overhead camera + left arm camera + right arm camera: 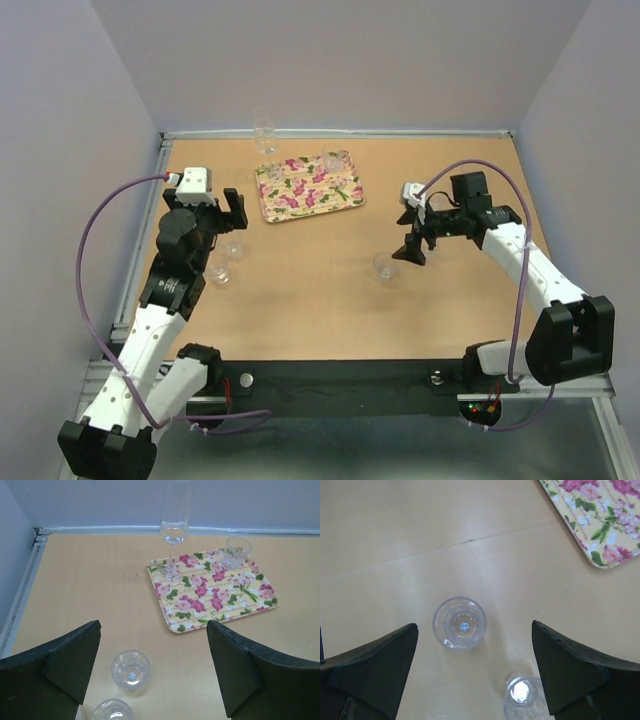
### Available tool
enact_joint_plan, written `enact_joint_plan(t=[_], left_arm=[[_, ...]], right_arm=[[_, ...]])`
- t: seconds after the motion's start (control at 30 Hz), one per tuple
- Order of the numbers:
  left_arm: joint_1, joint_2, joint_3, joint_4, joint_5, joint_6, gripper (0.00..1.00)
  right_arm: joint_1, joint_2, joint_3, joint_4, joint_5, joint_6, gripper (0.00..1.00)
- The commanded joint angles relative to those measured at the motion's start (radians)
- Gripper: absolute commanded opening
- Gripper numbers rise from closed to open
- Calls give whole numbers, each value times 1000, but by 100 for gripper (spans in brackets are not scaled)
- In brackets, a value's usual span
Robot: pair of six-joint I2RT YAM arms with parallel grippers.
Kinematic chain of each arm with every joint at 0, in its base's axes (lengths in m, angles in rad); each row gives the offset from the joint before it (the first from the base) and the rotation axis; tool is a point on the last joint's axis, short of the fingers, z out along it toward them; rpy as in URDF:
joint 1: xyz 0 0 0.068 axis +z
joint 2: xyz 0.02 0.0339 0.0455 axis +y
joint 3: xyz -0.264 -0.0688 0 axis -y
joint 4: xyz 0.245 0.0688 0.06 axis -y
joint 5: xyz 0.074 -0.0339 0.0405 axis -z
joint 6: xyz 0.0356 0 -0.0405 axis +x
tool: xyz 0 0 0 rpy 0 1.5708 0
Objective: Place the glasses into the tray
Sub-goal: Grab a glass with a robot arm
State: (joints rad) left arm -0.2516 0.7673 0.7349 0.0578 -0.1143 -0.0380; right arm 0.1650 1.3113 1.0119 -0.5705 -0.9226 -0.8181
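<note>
Both claws stand fully apart and hold nothing. The right claw (413, 252) hovers over a tumbler (459, 623) on the table (300, 310). In the wrist view this glass sits between the fingers, a little left of centre. A second tumbler (522, 696) stands just beside the right-hand finger. The left claw (232, 208) hovers over two more tumblers (131, 669), also on the table. The tray (225, 607) lies toward the far side and carries a flute (172, 530) at one corner and a cut tumbler (236, 552) at its far edge.

Procedure as I judge it:
1. I centre the right claw on the first glass.
2. I descend straight, keeping the finger off the second tumbler.
3. I close gently on the wall, below the rim, since clear glass can slip.
4. I lift clear and set it on bare tray, well apart from the flute, which looks easy to tip
</note>
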Motion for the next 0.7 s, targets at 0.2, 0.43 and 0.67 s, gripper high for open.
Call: enact_joint_plan(t=[0.2, 0.43, 0.67], left_arm=[[-2, -45, -9, 77, -10, -10, 99], [-2, -52, -11, 77, -22, -7, 99], [-2, -46, -12, 79, -28, -10, 99]], right_arm=[[100, 57, 122, -206, 91, -208, 100], [120, 91, 145, -224, 108, -225, 100], [134, 108, 160, -243, 125, -228, 99]])
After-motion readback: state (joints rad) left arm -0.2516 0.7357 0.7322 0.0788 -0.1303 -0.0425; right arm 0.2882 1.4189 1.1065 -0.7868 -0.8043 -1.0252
